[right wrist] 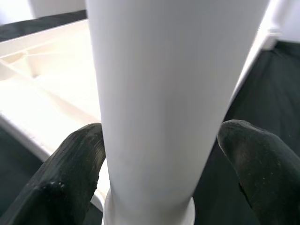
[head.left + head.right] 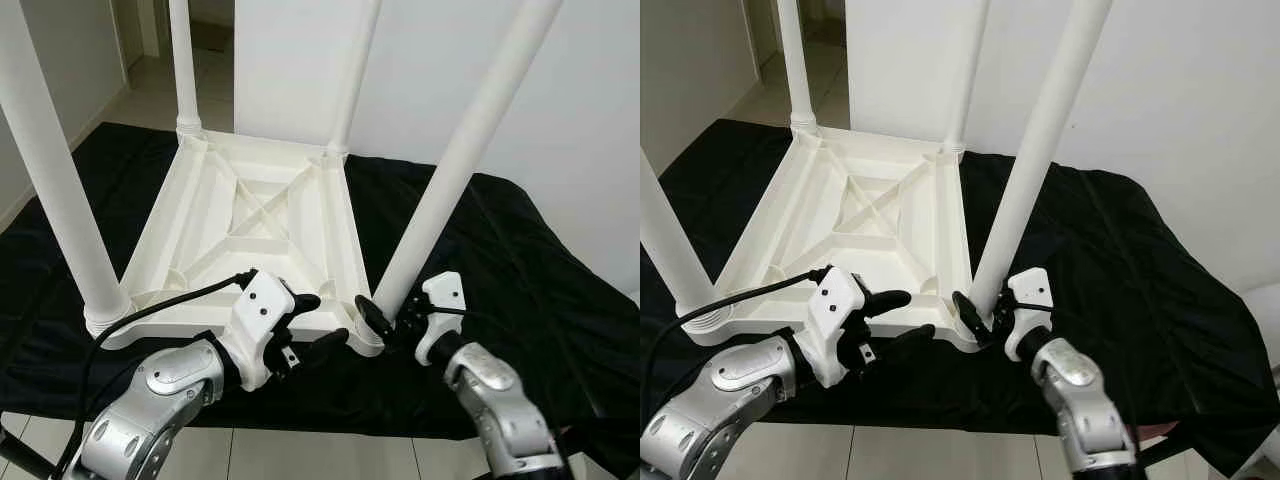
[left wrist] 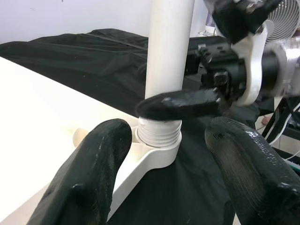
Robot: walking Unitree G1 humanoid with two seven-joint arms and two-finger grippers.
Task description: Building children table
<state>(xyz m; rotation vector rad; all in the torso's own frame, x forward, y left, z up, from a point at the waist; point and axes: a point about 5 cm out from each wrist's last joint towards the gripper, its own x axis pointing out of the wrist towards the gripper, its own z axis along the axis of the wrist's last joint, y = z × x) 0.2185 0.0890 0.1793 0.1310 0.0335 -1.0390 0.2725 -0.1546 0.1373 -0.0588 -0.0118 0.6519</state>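
A white plastic children's table [image 2: 250, 225] lies upside down on a bench covered with a black cloth [image 2: 520, 260], its ribbed underside facing up and four white legs standing up from the corners. The far left leg [image 2: 183, 65] and far right leg [image 2: 355, 75] rise near a white wall [image 2: 560, 120]; the near left leg [image 2: 55, 190] stands at the corner closest to the robot's left arm.

The near right leg [image 2: 455, 160] leans outward to the right, and its threaded base sits in the corner socket [image 3: 157, 140] of the table top. The right tool [image 2: 392, 318] is at the foot of this leg with its two black fingers [image 1: 75, 164] set one on each side of the white tube, spread wide around it; whether the pads press on the leg cannot be told.

The left tool [image 2: 312, 322] hovers over the near edge of the table top, just beside the same corner, its fingers [image 3: 93, 168] spread wide and holding nothing. A black cable [image 2: 150, 305] runs along the left arm.
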